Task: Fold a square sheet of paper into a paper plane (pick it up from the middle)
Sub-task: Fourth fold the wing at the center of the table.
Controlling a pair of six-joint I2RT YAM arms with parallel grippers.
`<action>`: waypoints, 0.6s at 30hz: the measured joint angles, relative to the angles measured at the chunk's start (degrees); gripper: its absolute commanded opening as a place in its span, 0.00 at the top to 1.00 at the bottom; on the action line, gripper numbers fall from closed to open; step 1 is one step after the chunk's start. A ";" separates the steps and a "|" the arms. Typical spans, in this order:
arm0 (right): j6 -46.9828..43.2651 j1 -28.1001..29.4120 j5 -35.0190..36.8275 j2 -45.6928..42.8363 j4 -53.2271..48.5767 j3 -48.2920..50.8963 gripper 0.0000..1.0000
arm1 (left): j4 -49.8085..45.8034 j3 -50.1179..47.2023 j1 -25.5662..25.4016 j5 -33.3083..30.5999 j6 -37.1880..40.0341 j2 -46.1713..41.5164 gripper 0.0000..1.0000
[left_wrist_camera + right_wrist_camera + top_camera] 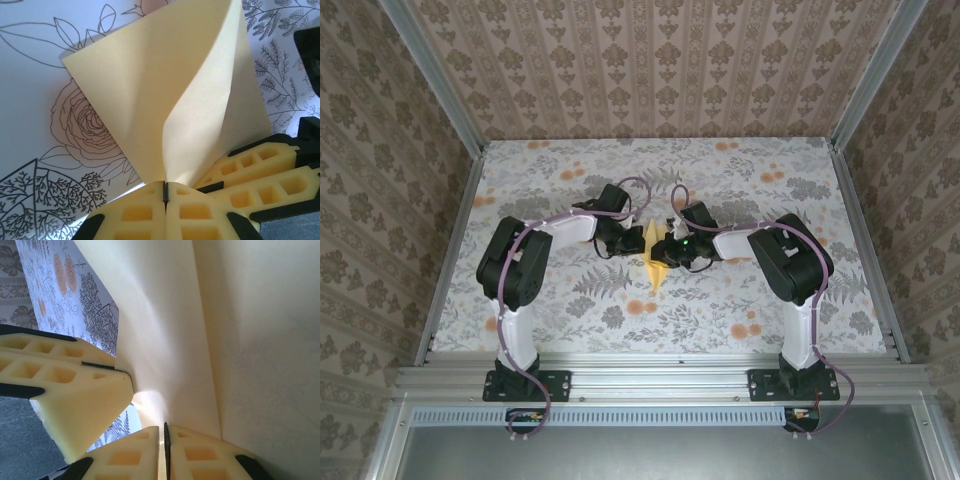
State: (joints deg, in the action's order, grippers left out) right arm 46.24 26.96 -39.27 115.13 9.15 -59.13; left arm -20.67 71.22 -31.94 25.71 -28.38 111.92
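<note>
Both the left gripper [166,192] and the right gripper [165,432] are clenched side by side on the half-folded square sheet of paper [165,85] at the middle of the flowered cloth [570,300], I'd guess to pinch its centre crease sharp.

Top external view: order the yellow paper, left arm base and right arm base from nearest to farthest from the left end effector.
1. yellow paper, pinched in the left end effector, table centre.
2. left arm base, near edge, left.
3. right arm base, near edge, right.
</note>
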 measured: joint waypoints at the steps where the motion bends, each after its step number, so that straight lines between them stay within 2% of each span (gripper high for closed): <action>1: 0.02 0.00 -0.02 -0.02 0.00 0.00 0.83 | -0.09 0.13 0.00 0.02 0.02 0.00 0.99; 6: -0.07 0.00 0.00 -0.42 -0.11 0.02 0.80 | -0.52 0.76 0.00 0.22 0.13 0.02 0.99; 18: -0.94 0.00 -0.07 -0.59 1.03 0.70 0.79 | -0.83 3.78 0.00 0.68 1.22 3.30 0.98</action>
State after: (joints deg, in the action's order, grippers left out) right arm 45.30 26.96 -39.33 114.54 10.17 -58.43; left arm -21.50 75.00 -31.94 26.39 -27.16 115.22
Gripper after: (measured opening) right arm 0.205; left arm 0.049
